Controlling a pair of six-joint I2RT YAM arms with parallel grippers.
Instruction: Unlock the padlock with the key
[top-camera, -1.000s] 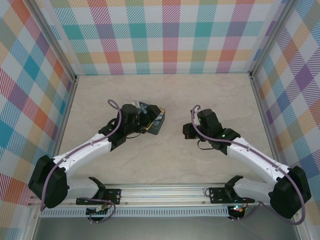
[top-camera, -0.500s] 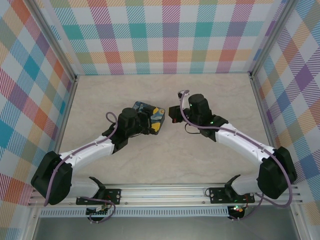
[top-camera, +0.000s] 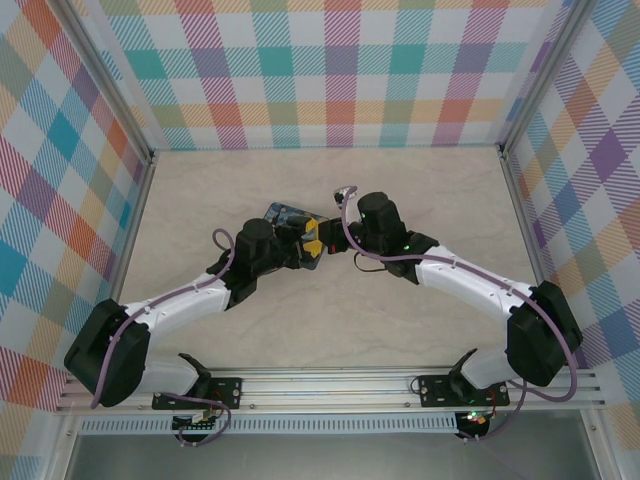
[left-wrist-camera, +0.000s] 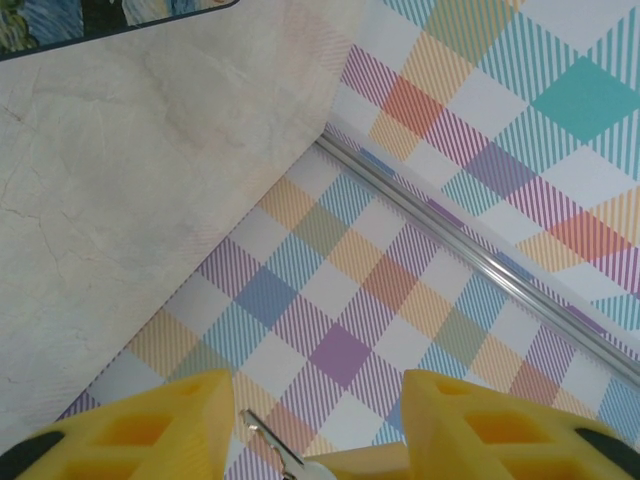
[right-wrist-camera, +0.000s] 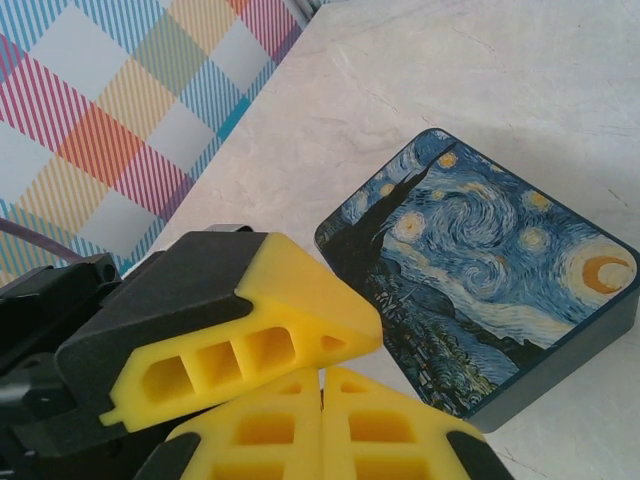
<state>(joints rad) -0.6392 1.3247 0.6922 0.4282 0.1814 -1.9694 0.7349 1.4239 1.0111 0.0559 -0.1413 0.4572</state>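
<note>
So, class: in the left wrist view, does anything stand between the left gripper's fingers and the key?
Nothing visible does. The key pokes up into the open gap between the left fingers, close beside one of them.

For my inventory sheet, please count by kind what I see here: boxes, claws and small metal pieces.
Starry-night box: 1
Claws (left claw, right claw): 2
Small silvery metal piece, between the left claw's fingers: 1
Total: 4
</note>
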